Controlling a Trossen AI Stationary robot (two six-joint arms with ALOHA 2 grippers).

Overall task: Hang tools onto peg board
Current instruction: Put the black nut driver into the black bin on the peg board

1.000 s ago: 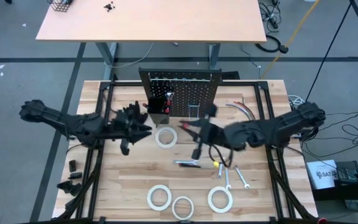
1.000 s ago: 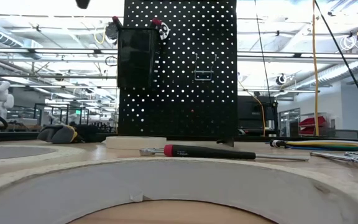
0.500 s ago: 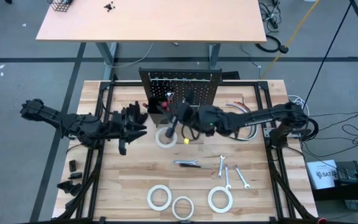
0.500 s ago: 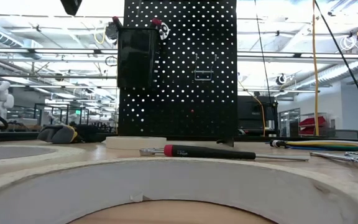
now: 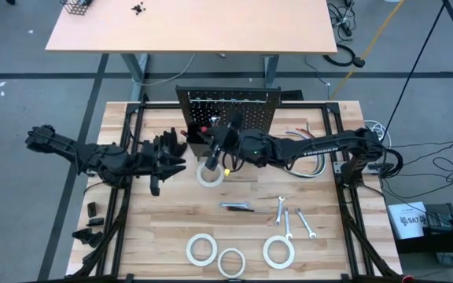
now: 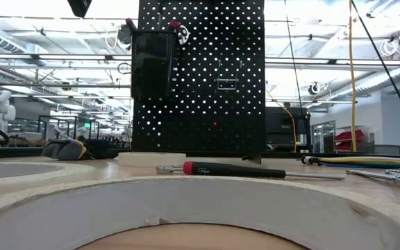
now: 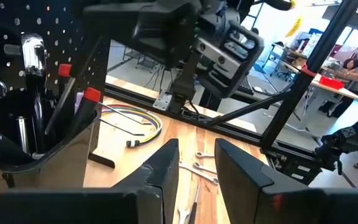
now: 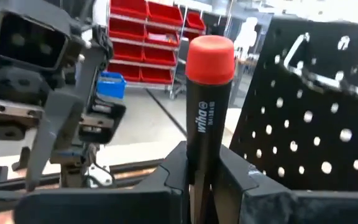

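My right gripper [image 5: 217, 151] reaches across from the table's right and hangs just in front of the peg board [image 5: 228, 116], above a white tape roll [image 5: 209, 174]. It is shut on a black screwdriver with a red cap [image 8: 207, 93]. The board's black bin [image 7: 36, 137] holds other red-capped screwdrivers and a silver ratchet [image 7: 33, 53]. My left gripper [image 7: 197, 168] waits left of the bin, open, with nothing between its fingers. Another screwdriver [image 5: 236, 206] and wrenches [image 5: 285, 222] lie flat on the table. My right gripper pinches the screwdriver's black handle [image 8: 199, 155] between its two fingers, below the red cap [image 8: 210, 57]. The fingers come in level from the table's right and lie across the handle. The screwdriver is lifted clear of the table; its lower part is hidden by the gripper.
Three more tape rolls [image 5: 201, 249] [image 5: 231, 262] [image 5: 278, 252] lie near the front edge. Curved hoses [image 5: 305, 143] lie right of the board. A black frame [image 5: 132, 149] runs around the table top. Small black parts [image 5: 91, 224] sit at the front left.
My right gripper has carried the screwdriver from over the table's middle toward the far left, up to the peg board by the bin, sinking a little. The screwdriver has stayed in the hold, clear of the table.
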